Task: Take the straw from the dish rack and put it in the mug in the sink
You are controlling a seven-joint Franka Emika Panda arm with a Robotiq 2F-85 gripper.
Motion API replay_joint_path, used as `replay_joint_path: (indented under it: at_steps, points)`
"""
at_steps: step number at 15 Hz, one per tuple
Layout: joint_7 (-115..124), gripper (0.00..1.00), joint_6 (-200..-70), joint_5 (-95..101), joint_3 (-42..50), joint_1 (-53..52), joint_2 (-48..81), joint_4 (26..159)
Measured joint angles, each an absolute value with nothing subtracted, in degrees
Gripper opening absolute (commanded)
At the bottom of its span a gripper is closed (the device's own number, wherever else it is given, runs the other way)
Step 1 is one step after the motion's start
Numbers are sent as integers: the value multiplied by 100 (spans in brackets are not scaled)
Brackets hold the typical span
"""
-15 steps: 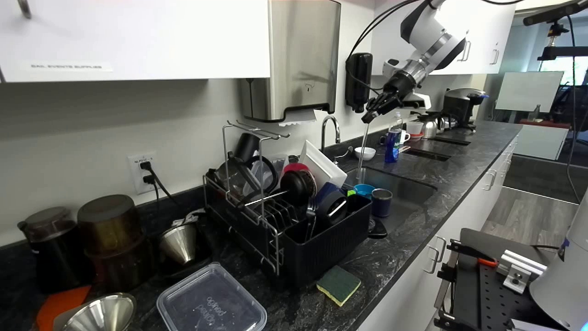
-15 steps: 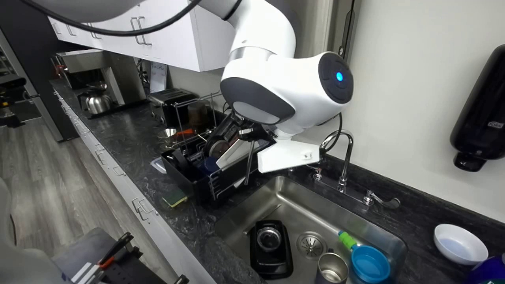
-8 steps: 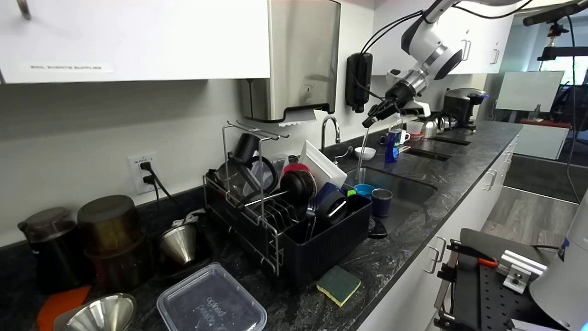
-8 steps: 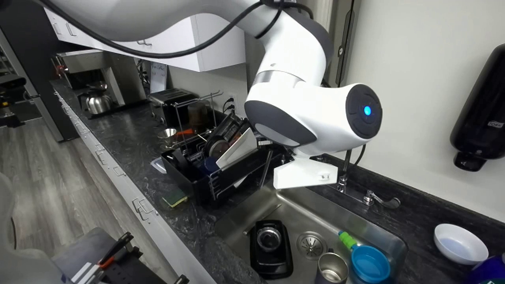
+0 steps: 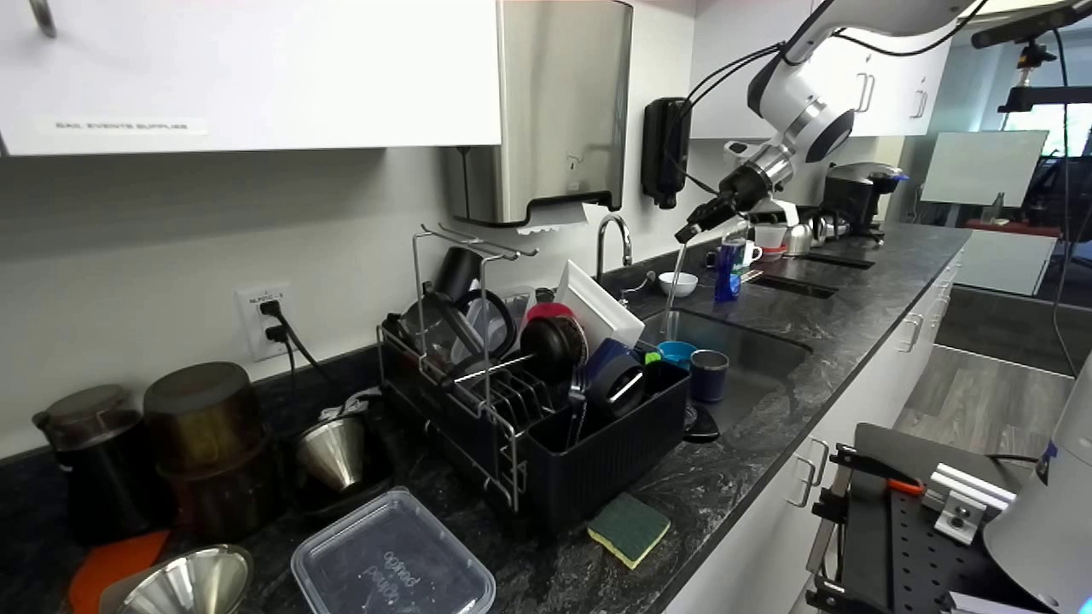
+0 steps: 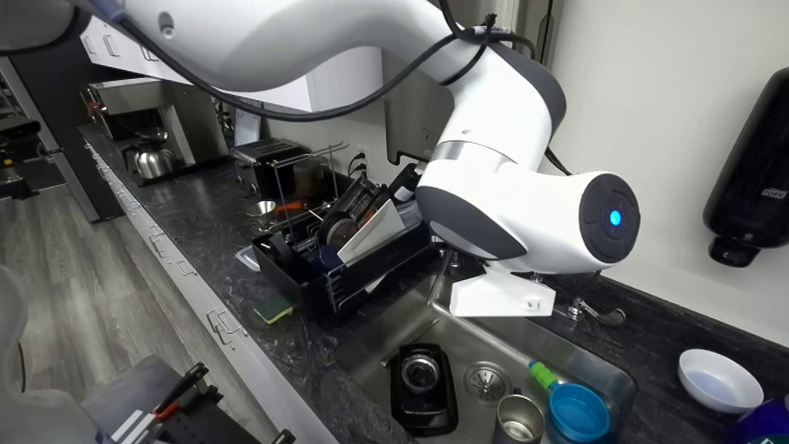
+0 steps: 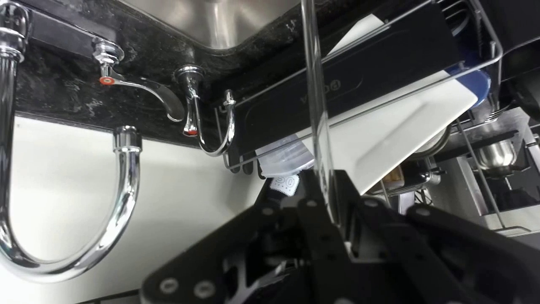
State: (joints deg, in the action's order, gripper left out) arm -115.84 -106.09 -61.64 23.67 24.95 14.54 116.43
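Note:
Clear and slender, the straw [image 7: 312, 63] is pinched between the fingertips of my gripper [image 7: 327, 181] in the wrist view. In an exterior view the gripper [image 5: 685, 235] is up in the air and the straw [image 5: 675, 281] hangs down from it, slightly tilted, over the back corner of the sink [image 5: 772, 350]. The mug [image 6: 519, 422], steel inside and dark blue outside [image 5: 709, 375], stands upright in the sink, apart from the straw. The black dish rack [image 5: 601, 465], full of dishes, is beside the sink. The arm hides most of the gripper in an exterior view.
A blue cup with a green handle [image 6: 578, 412] is right beside the mug, and a black tray [image 6: 444, 404] lies in the sink. The curved faucet [image 7: 126, 185] rises behind the basin. A white bowl [image 6: 718, 385] and a soap bottle [image 5: 729, 269] stand past the sink.
The arm has shifted the straw a little farther from the dish rack, over the sink, and the gripper has come slightly lower. The grip on the straw is unchanged; the mug and dishes have not moved.

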Motion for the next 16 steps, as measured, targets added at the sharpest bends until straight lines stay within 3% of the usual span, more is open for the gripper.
replay_joint_path:
  at_steps: [15, 16]
  points:
    - [-11068, 3, -10703, -6314, 2357, 2819, 2168, 10992]
    - [-11047, 13, -10723, -6359, 2350, 2823, 2182, 10982]
